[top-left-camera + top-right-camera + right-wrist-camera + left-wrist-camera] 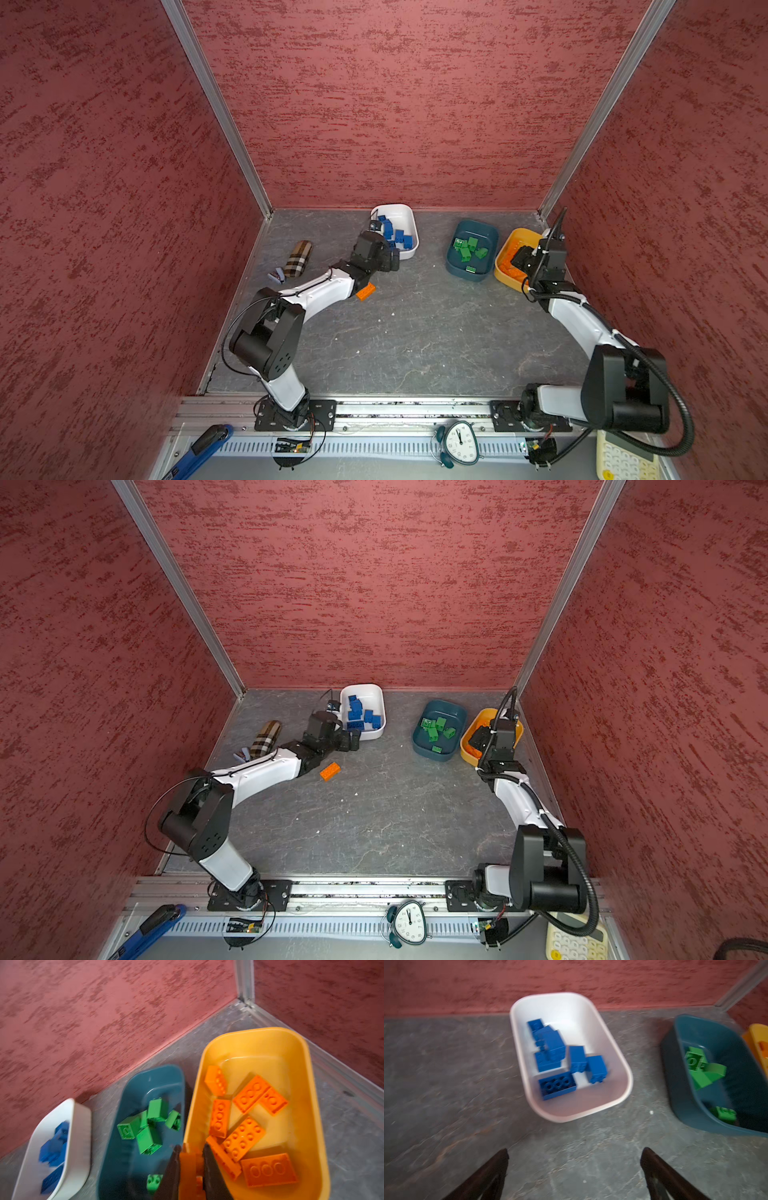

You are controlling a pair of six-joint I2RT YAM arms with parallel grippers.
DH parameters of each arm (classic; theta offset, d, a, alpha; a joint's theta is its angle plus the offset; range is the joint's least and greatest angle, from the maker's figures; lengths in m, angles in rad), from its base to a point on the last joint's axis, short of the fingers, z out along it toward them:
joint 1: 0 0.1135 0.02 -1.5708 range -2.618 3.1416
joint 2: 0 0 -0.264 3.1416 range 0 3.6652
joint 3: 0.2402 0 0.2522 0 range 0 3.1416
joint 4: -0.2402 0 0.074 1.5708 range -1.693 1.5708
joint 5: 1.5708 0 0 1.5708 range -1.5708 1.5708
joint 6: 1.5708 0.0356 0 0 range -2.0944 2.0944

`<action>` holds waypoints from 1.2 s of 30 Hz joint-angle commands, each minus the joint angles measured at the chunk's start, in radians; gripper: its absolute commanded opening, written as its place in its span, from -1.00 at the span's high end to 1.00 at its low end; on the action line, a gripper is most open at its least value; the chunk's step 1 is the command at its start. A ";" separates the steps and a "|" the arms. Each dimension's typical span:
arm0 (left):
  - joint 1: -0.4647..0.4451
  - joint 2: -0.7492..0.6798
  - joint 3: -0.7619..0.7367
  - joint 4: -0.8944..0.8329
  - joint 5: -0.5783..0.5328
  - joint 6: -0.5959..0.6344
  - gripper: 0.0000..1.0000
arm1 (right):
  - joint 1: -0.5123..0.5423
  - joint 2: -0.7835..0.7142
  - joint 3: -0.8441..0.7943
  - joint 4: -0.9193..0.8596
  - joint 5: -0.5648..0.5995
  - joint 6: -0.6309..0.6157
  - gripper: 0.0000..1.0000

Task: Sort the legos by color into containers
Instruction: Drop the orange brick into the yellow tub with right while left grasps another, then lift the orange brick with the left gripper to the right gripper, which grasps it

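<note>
the sort looks nearly finished. in both top views only one loose lego lies on the table (415, 332): an orange brick (330, 771), left of centre, just beside the left arm (257, 775) and well apart from the bowls. a second orange brick (190, 1164) is pinched in the right gripper (191, 1147), whose jaws are closed tight on it. it hangs over the edge of the yellow bowl (515, 237) nearest the teal bowl (478, 228), at the right end of the back row, and is not yet let go. the left gripper (574, 1153) has its jaws spread wide and holds nothing. it is poised just in front of the white bowl (405, 220), which sits upper centre in the top views.

the contents are clean by colour. the white bowl holds only blue bricks (550, 1049), about half a dozen, heaped. the teal bowl, between the other two, holds only green bricks (148, 1138), roughly as many. the yellow bowl holds only orange bricks (243, 1138), mostly lying flat. what probably remains is to drop the held brick, then carry the loose one across to the yellow bowl.
</note>
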 commanded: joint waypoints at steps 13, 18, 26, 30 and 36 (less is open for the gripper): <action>0.108 0.199 0.175 -0.575 0.257 0.191 -0.83 | -0.067 0.131 0.118 -0.057 -0.059 0.051 -0.97; 0.104 0.212 0.166 -0.615 0.322 0.204 -0.74 | -0.067 0.074 0.110 -0.084 -0.055 0.010 -0.98; 0.051 0.216 0.122 -0.643 0.228 0.201 -0.06 | -0.067 0.039 0.109 -0.118 -0.123 -0.010 -0.97; 0.045 0.219 0.106 -0.625 0.167 0.195 0.27 | -0.065 0.024 0.119 -0.140 -0.239 -0.014 -0.97; 0.001 0.103 0.047 -0.486 0.166 0.205 0.55 | -0.045 0.008 0.122 -0.168 -0.474 0.006 -0.98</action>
